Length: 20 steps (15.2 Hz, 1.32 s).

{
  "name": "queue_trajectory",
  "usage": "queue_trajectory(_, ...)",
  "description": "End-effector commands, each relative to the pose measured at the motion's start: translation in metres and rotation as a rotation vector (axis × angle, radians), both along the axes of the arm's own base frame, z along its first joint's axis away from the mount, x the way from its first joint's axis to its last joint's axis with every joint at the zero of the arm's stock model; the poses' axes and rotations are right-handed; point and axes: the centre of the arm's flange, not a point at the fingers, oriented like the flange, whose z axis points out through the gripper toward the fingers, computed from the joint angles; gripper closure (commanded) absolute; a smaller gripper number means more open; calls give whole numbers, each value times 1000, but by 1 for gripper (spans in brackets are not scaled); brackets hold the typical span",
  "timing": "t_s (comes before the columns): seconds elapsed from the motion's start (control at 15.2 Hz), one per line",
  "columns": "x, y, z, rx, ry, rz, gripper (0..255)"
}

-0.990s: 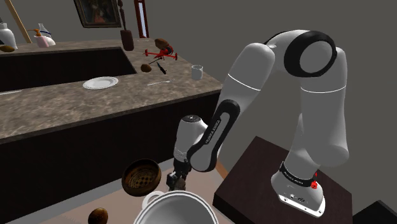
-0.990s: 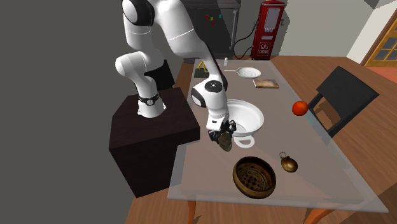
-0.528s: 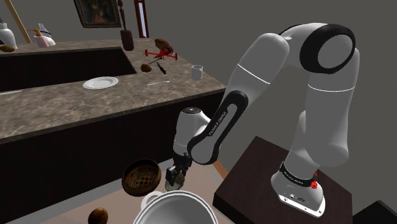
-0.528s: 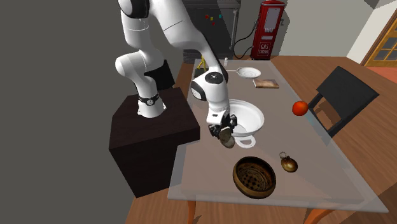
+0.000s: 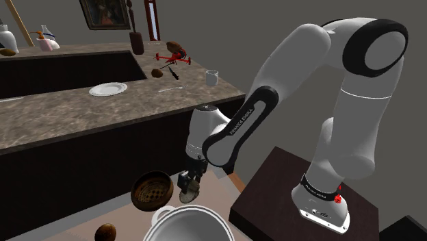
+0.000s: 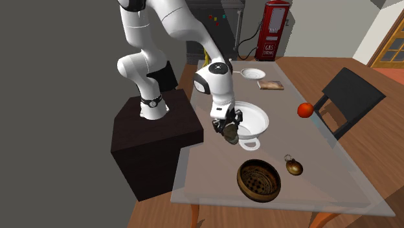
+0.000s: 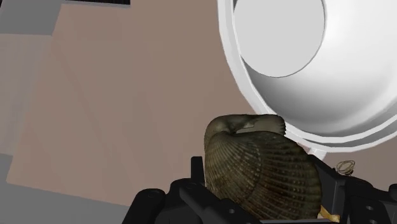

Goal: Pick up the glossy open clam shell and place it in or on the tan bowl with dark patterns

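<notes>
Pinching the ribbed, olive-brown clam shell (image 7: 261, 172) between both black fingers, my gripper (image 6: 228, 131) hangs in the air over the table (image 6: 336, 175), with the shell just beside the rim of the big white bowl (image 6: 258, 133) and not in it. What matters now is where the tan bowl with dark patterns (image 6: 259, 181) lies. It sits on the table below the shell and toward the second exterior view's lower right, clear of the white bowl's rim. In the shoulder view that same bowl (image 5: 152, 189) is close on the gripper's left. I judge the carry to be a short sideways reach, then a descent. The shell's broad fan spans my grip crosswise, hinge end away from my palm. The shell covers my fingertips in the wrist view, so I cannot see how deep the grip is. A small round brown thing (image 6: 294, 167) near the tan bowl is hard to identify.
</notes>
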Motion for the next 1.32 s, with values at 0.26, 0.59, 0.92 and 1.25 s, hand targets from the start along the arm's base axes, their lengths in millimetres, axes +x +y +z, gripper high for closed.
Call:
queue_trajectory(0.26, 25, 9, 19, 0, 0, 0, 255)
queue_trajectory(0.59, 87, 29, 24, 0, 0, 0, 255)
queue_trajectory(0.92, 150, 50, 28, 0, 0, 0, 255)
queue_trajectory(1.25, 175, 58, 14, 0, 0, 0, 255)
